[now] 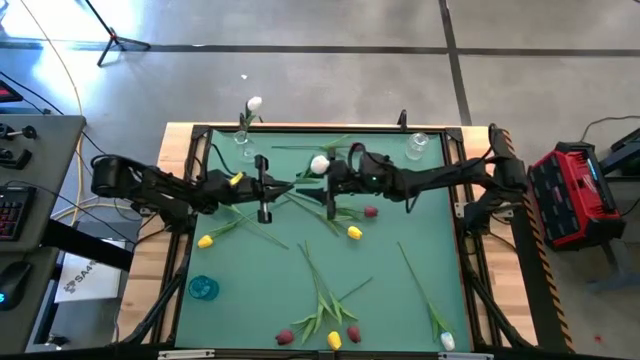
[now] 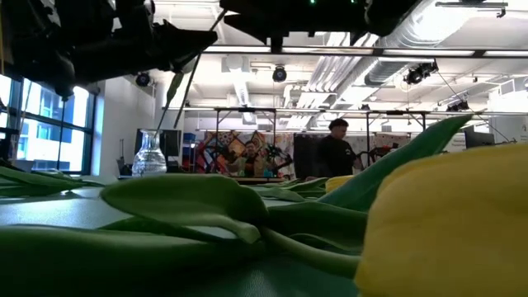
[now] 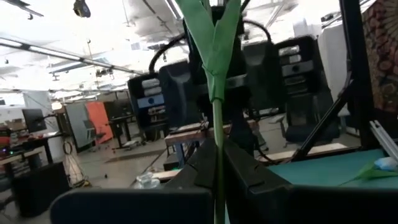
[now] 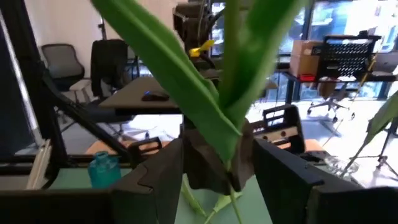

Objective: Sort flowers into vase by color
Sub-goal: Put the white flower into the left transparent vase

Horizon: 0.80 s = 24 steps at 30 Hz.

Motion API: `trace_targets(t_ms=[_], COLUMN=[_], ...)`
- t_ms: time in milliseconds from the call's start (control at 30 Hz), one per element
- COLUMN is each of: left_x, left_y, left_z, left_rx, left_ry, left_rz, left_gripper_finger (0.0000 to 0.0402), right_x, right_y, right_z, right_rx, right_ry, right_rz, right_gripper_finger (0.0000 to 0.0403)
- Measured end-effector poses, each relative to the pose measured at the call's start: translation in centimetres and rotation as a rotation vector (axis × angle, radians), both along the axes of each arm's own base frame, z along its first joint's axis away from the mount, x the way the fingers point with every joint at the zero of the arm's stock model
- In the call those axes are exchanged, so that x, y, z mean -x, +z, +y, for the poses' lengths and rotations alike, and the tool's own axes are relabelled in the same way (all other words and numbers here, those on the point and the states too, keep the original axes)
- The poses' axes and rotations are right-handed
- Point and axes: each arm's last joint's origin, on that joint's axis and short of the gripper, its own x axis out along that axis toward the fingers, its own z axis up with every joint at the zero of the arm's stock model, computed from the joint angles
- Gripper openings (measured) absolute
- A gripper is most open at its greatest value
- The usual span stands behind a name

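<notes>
Evidently both my grippers are at one white tulip above the table's middle: my left gripper pinches its stem, my right gripper is open near the leaves, probably to pass it toward a vase.

White tulip held above mat centre. White-headed flower stands upright in the vase. Remaining flowers, red, yellow and white, lie scattered flat.
</notes>
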Motion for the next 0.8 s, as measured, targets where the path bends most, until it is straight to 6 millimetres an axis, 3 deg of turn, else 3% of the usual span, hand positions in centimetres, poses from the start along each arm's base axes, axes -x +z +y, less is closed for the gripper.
trace_targets(t_ms=[200, 533, 800], left_x=[0.0, -0.2, -1.1], left_y=[-0.1, -0.6, -1.4], left_z=[0.0, 0.0, 0.3], left_rx=[0.004, 0.067, 0.177], left_ry=[0.007, -0.002, 0.018], left_rz=[0.010, 0.053, 0.192], left_gripper_finger=[0.0000, 0.0004, 0.0057], right_x=[-0.2, -0.1, -0.8], right_y=[0.3, 0.1, 1.0], right_z=[0.1, -0.5, -1.1], right_rx=[-0.021, -0.052, -0.053], right_ry=[-0.015, -0.036, -0.053], right_rz=[-0.004, 0.012, 0.176], right_gripper_finger=[0.0153, 0.0012, 0.0011])
